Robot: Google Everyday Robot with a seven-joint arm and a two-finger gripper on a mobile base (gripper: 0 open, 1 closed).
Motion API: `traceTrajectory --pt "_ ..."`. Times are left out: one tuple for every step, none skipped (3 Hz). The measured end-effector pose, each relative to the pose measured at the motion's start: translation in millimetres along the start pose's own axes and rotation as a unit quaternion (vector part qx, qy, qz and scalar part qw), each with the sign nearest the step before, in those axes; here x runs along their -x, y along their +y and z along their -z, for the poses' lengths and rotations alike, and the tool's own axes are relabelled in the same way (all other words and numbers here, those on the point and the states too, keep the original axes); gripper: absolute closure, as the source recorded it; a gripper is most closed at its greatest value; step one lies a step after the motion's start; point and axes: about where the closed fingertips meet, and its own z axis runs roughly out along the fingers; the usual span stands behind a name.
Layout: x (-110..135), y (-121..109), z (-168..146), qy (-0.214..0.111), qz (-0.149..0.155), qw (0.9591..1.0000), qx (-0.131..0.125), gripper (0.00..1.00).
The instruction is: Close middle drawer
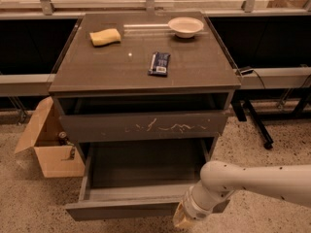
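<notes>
The middle drawer (121,210) is pulled far out of the dark cabinet (121,72), and its inside is bare. Its plain front faces the lower edge of the view. Above it, the drawer front with white scratch marks (146,126) stands slightly out. My white arm (252,178) comes in from the right. My gripper (183,221) hangs at the right part of the middle drawer's front, at or just before its outer face. The lowest front is hidden.
On the cabinet top lie a yellow sponge (105,37), a white bowl (185,26) and a dark blue packet (160,63). An open cardboard box (48,149) stands on the floor at the left. Black table legs (255,123) stand at the right.
</notes>
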Motion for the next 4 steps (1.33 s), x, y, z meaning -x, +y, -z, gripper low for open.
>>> traceTrajectory --pt "-13.8 -8.1 -12.4 0.0 -0.014 0.9999 -0.005 0.89" --pt "-25.6 -16.7 -18.5 -0.005 -0.025 0.9996 -0.011 0.66" --pt "-35.9 -24.1 -20.4 -0.008 -0.029 0.9994 -0.017 0.42" --pt "-44.2 -33.9 -18.6 -0.011 -0.027 0.9994 -0.022 0.19"
